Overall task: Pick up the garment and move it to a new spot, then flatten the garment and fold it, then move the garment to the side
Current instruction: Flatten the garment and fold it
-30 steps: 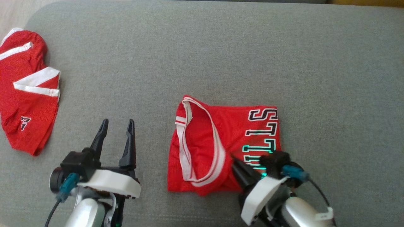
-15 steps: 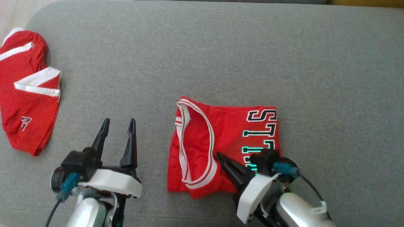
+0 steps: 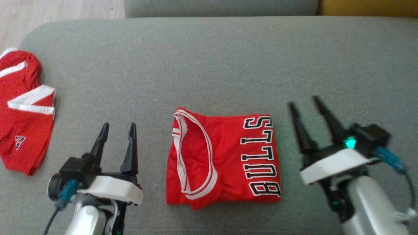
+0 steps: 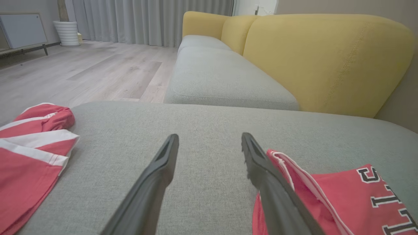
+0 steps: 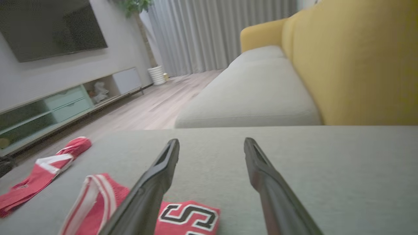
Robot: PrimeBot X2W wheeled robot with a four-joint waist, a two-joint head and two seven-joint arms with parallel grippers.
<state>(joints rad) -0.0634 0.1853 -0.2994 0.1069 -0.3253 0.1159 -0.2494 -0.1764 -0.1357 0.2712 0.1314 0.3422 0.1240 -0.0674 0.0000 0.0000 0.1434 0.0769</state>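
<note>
The garment (image 3: 225, 160) is a red jersey with white trim and black "BULLS" lettering, folded into a rough square on the grey cushion (image 3: 209, 65). It also appears in the left wrist view (image 4: 343, 195) and the right wrist view (image 5: 183, 213). My left gripper (image 3: 118, 128) stands open to the jersey's left, apart from it, with nothing between its fingers (image 4: 163, 163). To the jersey's right my right gripper (image 3: 303, 101) is open and empty too, lifted clear of the cloth, its fingers (image 5: 258, 163) spread wide.
A second red garment (image 3: 23, 111) with white stripes lies crumpled at the cushion's left edge. Behind the cushion are a grey sofa seat (image 4: 215, 78) and its yellow backrest (image 4: 320, 58). Wooden floor (image 4: 81, 71) lies beyond the left edge.
My right gripper let go of the jersey's lower right part, opened and swung right, clear of it. The jersey now lies flat, lettering uncovered. The head camera tilted, shifting the whole picture.
</note>
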